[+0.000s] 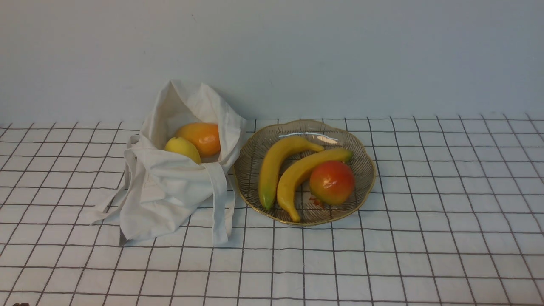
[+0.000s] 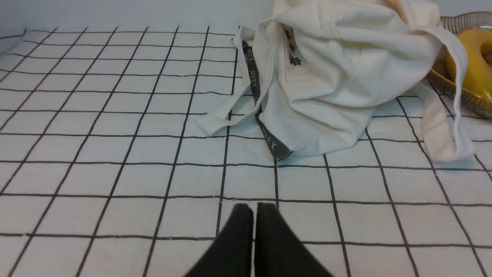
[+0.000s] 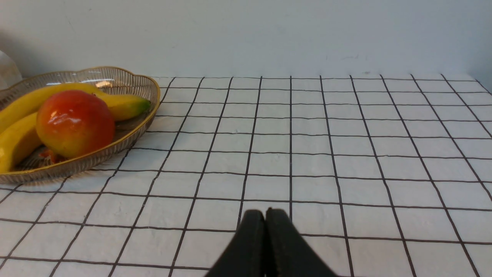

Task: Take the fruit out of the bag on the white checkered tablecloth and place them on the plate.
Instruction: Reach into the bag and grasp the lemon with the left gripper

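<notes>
Nearest the cameras, the black left gripper [image 2: 253, 209] and black right gripper [image 3: 265, 215] hover low over the white checkered tablecloth [image 1: 382, 263]. Each has its jaws pressed together and holds nothing.

Farther back on the left sits the off-white soft cloth tote bag [image 1: 170, 191], slumped with its mouth open. Inside it, the glossy yellow lemon-shaped fruit [image 1: 182, 148] lies in front of and touching the smooth orange-yellow oval mango-like fruit [image 1: 202, 137].

Just right of the bag is the round translucent gold-rimmed plate [image 1: 369, 159]. It holds two long yellow bananas [image 1: 276, 163] and a round red-orange fruit [image 1: 332, 182].

No fruit has left the bag yet. The left arm looks best placed. It should spread its jaws, enter through the mouth clear of the cloth folds, and take the lemon-shaped fruit first, gripping across its middle because the skin looks slippery.
</notes>
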{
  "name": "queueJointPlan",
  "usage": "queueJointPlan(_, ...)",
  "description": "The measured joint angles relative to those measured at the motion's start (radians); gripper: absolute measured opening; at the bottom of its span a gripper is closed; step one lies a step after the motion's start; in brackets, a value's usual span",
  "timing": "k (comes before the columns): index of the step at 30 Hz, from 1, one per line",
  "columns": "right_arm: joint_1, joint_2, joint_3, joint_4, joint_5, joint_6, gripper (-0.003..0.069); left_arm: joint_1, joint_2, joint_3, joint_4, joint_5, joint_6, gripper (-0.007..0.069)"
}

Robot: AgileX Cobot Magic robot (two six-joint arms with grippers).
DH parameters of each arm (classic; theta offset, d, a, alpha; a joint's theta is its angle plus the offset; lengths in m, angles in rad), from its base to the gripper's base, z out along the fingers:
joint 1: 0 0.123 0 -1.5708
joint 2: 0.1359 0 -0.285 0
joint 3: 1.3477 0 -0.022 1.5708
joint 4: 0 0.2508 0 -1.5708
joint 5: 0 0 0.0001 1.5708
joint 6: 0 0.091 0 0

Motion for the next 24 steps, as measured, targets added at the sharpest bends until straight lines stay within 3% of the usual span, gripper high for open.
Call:
queueJointPlan(10,0.000,0.000,0.000,0.000,0.000,0.000,-0.0016,0.000,0.000,0.000,0.000,0.000,0.000,-0.0008)
queueJointPlan(13,0.000,0.000,0.000,0.000,0.000,0.000,-0.0016,0.001,0.000,0.000,-0.052,0.000,-0.030,-0.0008)
queueJointPlan(16,0.000,0.000,0.000,0.000,0.000,0.000,-0.0016,0.001,0.000,0.000,-0.238,-0.002,-0.131,-0.0008)
queueJointPlan(20,0.000,0.000,0.000,0.000,0.000,0.000,-0.0016,0.001,0.000,0.001,-0.620,-0.002,-0.308,-0.0008)
queueJointPlan(24,0.000,0.000,0.000,0.000,0.000,0.000,-0.0016,0.001,0.000,0.001,-0.890,-0.017,-0.354,-0.0008)
